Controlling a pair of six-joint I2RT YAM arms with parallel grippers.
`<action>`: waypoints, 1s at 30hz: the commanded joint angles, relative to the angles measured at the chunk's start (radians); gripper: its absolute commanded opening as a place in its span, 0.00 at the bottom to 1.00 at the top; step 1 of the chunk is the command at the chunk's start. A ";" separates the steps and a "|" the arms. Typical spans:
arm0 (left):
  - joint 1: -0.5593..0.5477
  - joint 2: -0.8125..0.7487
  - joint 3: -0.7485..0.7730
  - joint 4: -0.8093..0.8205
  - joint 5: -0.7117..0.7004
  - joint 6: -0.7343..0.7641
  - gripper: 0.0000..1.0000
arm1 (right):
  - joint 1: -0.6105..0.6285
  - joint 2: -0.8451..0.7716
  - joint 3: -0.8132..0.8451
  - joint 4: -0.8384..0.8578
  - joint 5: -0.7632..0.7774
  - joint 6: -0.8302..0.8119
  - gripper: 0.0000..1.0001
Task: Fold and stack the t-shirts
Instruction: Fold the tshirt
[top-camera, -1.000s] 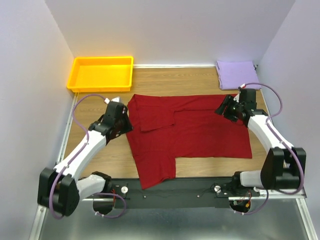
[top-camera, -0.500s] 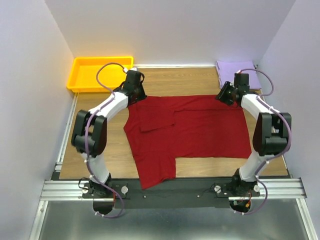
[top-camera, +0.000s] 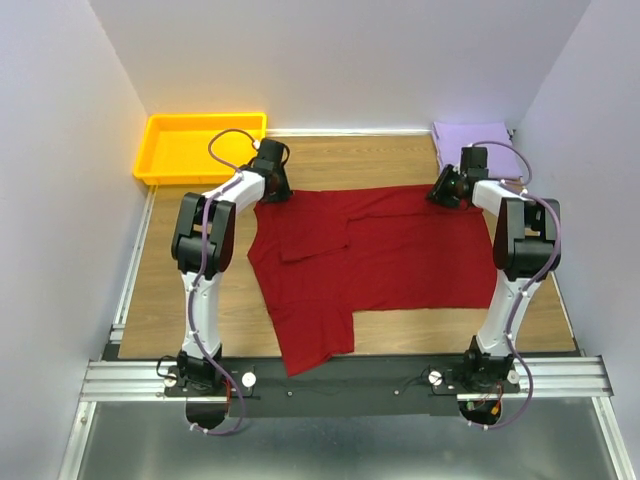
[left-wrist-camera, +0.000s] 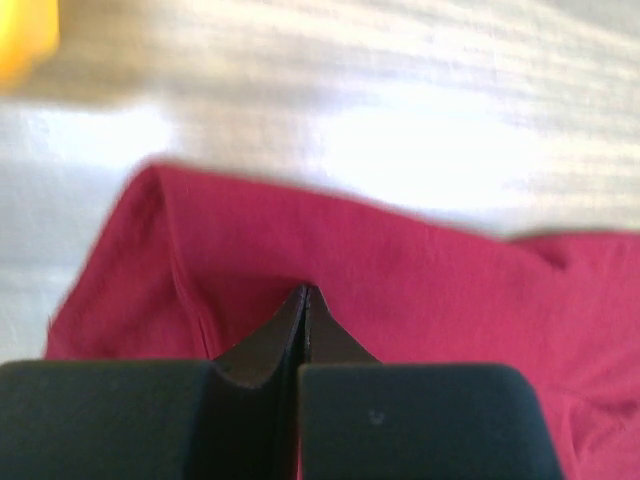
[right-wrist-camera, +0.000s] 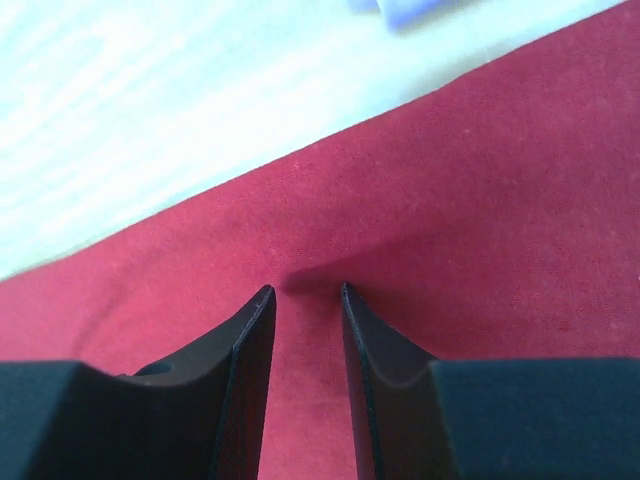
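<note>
Left wrist: jaws closed on red shirt (left-wrist-camera: 420, 280); right jaws slightly parted.

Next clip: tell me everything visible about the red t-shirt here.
The red t-shirt is plain deep-red cloth lying flat on the wooden table, partly folded: a flap lies over its far-left part, and a section trails toward the near edge. The left tool, shut, seems to pinch its far-left edge; the right tool, mostly shut, touches its far-right edge.

Wood tabletop (top-camera: 400, 160), pale lavender walls (top-camera: 340, 60), even light.
</note>
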 joint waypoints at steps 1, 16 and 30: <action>0.031 0.096 0.098 -0.083 0.022 0.030 0.06 | -0.003 0.102 0.045 0.007 -0.003 0.001 0.40; 0.071 0.102 0.338 -0.178 0.046 0.051 0.12 | -0.010 0.082 0.179 -0.006 -0.069 -0.032 0.52; -0.035 -0.701 -0.378 -0.204 -0.141 0.041 0.52 | 0.009 -0.541 -0.212 -0.270 0.006 -0.044 0.64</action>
